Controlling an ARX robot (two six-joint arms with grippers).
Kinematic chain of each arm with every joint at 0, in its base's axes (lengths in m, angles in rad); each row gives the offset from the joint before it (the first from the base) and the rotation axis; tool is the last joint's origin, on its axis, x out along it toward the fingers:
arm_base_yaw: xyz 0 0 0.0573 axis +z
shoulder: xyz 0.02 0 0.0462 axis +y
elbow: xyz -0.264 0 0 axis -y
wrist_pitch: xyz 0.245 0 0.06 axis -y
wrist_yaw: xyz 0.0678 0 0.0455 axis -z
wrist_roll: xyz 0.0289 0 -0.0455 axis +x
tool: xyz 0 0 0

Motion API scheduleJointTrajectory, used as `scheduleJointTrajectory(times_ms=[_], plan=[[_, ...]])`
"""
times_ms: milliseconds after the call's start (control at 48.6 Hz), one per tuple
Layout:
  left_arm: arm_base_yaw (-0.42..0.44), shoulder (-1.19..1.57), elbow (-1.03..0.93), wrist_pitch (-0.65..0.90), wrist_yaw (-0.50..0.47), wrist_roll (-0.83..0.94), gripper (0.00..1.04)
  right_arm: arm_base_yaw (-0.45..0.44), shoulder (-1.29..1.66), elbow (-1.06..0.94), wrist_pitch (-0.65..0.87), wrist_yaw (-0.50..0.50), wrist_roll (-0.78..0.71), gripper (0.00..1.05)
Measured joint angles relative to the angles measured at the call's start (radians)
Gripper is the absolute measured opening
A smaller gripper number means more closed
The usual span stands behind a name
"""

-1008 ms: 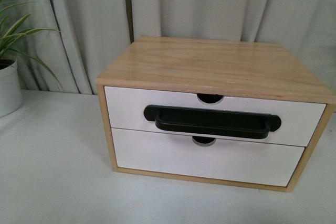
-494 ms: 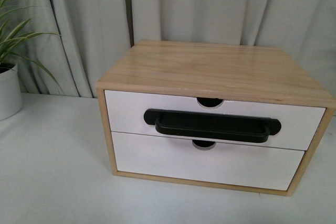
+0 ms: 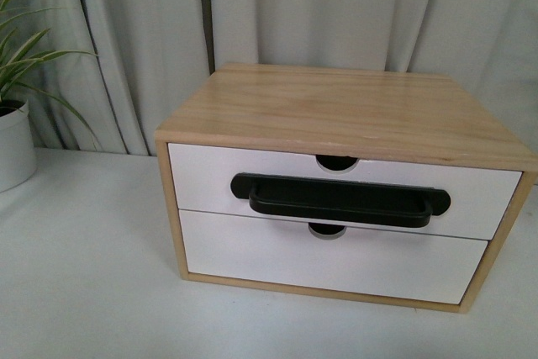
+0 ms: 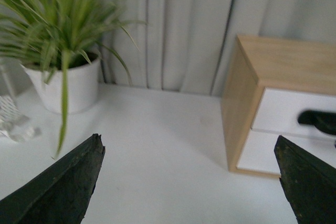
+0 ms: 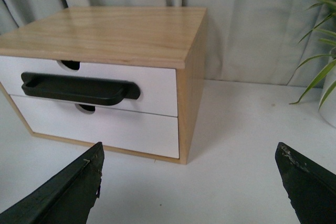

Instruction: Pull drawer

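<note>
Currently drawer (image 3: pixel 202 176) shut flush in cabinet (image 3: pixel 336 107); left tool (image 4: pixel 188 145), right tool (image 5: pixel 189 150) both spread apart.

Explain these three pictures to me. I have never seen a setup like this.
This is a robot with two arms, each ending in a gripper. One picture comes from a camera on its body, looking ahead; neither arm shows there. The other two come from wrist cameras: the dark wedges are the open left gripper and right gripper, holding nothing. On the white table stands a wooden cabinet with two drawers. The upper drawer, with its black handle, is shut. A potted plant stands beside it.
</note>
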Motion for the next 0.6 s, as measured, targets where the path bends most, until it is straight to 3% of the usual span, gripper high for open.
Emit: scheduleJointTrajectory(times_ms=[206,412,514,597], plan=[[-0.059,0.275,0.054,0.183,0.205,0.093,0.99,-0.045,0.263,0.095,0.130,-0.150,-0.136,0.96],[-0.010,0.722,0.148,0.484,0.563,0.373,0.99,0.024,0.542,0.208,0.220,-0.258,-0.338,0.96],[-0.014,0.926,0.272,0.460,0.748,0.541,0.99,0.052,0.690,0.272,0.229,-0.288,-0.441,0.96],[-0.034,0.995,0.335,0.397,0.797,0.621,0.99,0.073,0.754,0.312,0.209,-0.332,-0.504,0.96]])
